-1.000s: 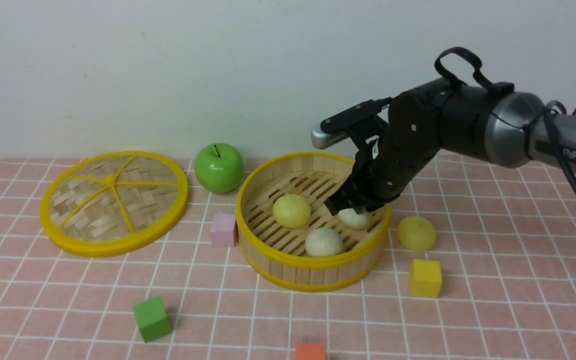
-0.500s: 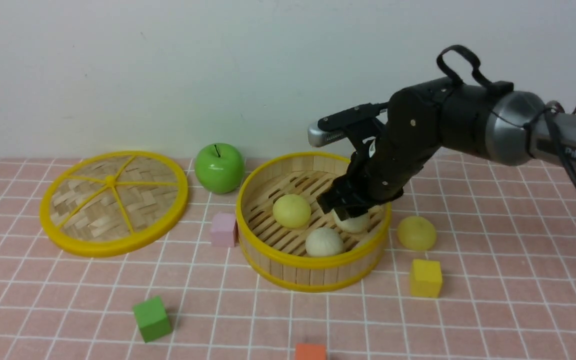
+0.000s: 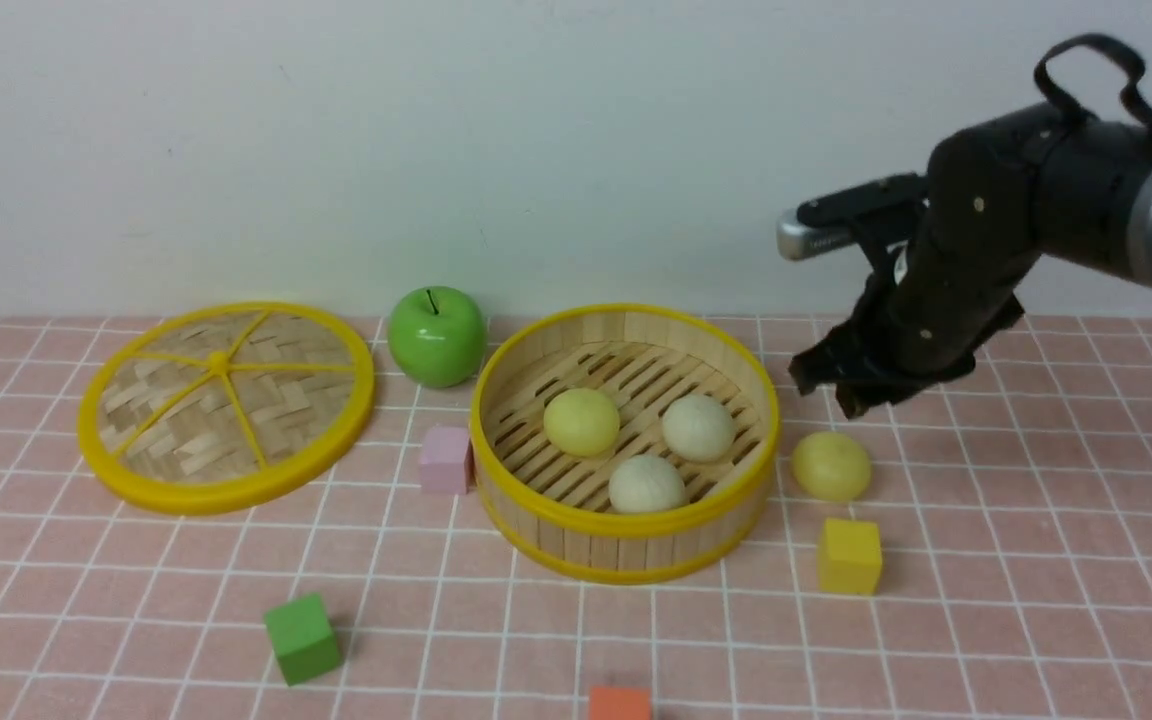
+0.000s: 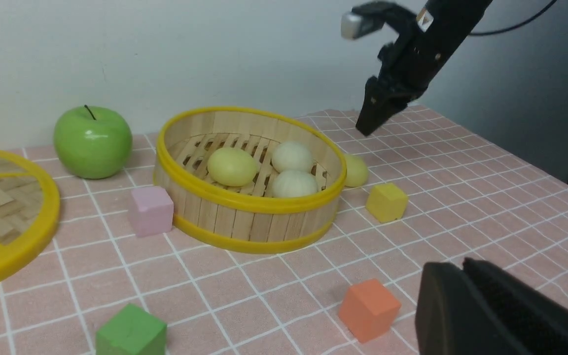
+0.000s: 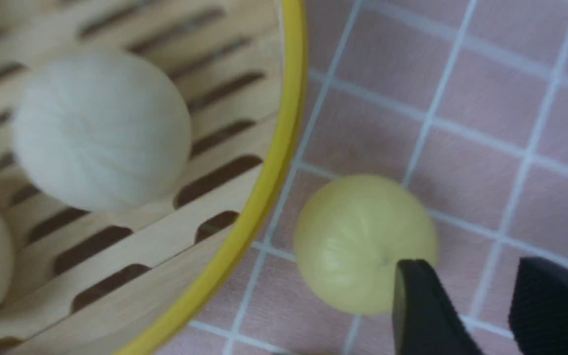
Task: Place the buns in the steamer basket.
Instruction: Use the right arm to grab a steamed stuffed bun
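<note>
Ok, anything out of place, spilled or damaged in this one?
Nothing spilled or damaged. One pale yellow bun lies outside the steamer basket, just to its right; the other three buns are inside. The right tool hangs open above the stray one.

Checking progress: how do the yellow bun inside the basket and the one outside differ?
The outside bun lies on the table beside the steamer basket; the inside bun rests on its slats. The right hand hangs near the outside bun, not the inside bun. Both are pale yellow.
</note>
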{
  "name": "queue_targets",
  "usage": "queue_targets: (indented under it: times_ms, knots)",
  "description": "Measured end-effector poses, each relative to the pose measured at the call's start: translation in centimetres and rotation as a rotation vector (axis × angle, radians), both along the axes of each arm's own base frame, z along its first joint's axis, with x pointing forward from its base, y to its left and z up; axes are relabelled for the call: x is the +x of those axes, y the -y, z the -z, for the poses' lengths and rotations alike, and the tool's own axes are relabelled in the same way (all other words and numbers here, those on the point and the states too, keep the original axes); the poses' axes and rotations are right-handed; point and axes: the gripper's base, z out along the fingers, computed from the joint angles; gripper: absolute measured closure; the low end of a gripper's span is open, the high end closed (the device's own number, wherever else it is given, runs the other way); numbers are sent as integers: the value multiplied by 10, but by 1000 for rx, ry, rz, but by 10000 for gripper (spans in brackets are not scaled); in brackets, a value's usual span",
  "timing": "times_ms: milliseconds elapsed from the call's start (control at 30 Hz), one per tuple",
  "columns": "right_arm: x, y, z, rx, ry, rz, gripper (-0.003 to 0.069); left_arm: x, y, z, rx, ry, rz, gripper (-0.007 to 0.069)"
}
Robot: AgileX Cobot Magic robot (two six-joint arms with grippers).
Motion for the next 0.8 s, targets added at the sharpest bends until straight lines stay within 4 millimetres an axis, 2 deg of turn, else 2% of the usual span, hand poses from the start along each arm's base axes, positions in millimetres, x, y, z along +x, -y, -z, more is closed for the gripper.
queue_targets:
  times_ms: [67,300,500,700,767,800]
  knots:
    - [4,0,14,33,-17,20,395,0,0,0,0,0,0,568]
    - [14,0,25,80,25,42,401,0,0,0,0,0,0,564]
    - [21,-1,47,65,19,35,401,0,0,0,0,0,0,562]
    - [23,-2,50,45,32,-7,412,0,0,0,0,0,0,554]
    - [22,-1,51,34,29,-31,449,0,0,0,0,0,0,554]
    - [21,-1,49,26,24,-45,495,0,0,0,0,0,0,553]
